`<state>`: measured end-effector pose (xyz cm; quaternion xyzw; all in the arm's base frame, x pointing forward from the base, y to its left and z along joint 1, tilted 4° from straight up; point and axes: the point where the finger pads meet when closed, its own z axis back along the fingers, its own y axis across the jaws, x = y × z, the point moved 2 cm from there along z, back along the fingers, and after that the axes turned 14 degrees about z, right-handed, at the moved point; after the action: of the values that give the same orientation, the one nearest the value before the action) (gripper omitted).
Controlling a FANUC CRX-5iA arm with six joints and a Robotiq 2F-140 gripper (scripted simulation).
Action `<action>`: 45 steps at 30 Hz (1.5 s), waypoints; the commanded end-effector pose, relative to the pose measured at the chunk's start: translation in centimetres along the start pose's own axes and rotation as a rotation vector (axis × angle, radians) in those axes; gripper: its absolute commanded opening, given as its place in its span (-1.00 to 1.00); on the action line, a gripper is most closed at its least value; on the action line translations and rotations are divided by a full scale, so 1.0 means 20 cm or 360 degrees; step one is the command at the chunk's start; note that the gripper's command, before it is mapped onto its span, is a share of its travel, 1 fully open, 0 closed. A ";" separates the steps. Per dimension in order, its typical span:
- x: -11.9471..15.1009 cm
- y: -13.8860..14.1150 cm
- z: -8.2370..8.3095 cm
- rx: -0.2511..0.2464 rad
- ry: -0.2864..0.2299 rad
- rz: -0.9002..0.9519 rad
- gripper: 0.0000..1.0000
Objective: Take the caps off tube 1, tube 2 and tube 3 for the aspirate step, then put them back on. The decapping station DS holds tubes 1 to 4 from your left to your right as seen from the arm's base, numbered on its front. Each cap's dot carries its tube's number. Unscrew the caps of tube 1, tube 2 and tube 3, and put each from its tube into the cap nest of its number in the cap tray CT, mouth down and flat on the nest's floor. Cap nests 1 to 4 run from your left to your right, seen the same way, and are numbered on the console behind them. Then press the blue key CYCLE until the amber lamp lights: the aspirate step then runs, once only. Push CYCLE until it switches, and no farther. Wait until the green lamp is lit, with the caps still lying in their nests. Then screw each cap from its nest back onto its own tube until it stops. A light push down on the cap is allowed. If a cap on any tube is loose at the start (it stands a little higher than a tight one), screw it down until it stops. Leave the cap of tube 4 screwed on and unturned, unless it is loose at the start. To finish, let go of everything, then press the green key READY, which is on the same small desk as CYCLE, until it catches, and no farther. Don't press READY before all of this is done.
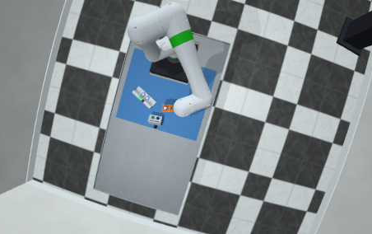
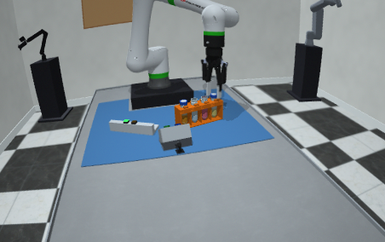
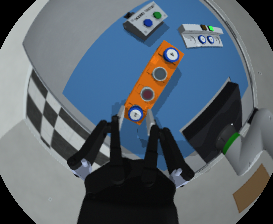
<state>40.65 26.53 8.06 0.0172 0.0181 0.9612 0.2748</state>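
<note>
The orange decapping station (image 2: 199, 112) stands on the blue mat; it also shows in the wrist view (image 3: 153, 84). Its two end tubes carry blue caps (image 2: 213, 96) (image 2: 183, 102). The two middle tubes (image 3: 161, 74) (image 3: 148, 95) are uncapped. My gripper (image 2: 214, 87) hangs upright just above the capped end tube on the right of the exterior view. In the wrist view its fingers stand open on either side of that cap (image 3: 136, 113), not gripping it. The cap tray (image 3: 201, 38) holds two caps. A green lamp (image 2: 126, 120) is lit on its console.
The small desk (image 2: 175, 136) with the blue key (image 3: 147, 23) and green key (image 3: 157, 15) stands in front of the station. The arm's black base (image 2: 162, 95) is behind the mat. Black camera stands are at the room's left (image 2: 49, 87) and right (image 2: 307, 70).
</note>
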 end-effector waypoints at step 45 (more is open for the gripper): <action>0.00 0.00 0.00 0.0013 -0.0035 -0.1437 -1.00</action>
<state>40.76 26.45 8.02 0.0305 0.0209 0.7902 0.6117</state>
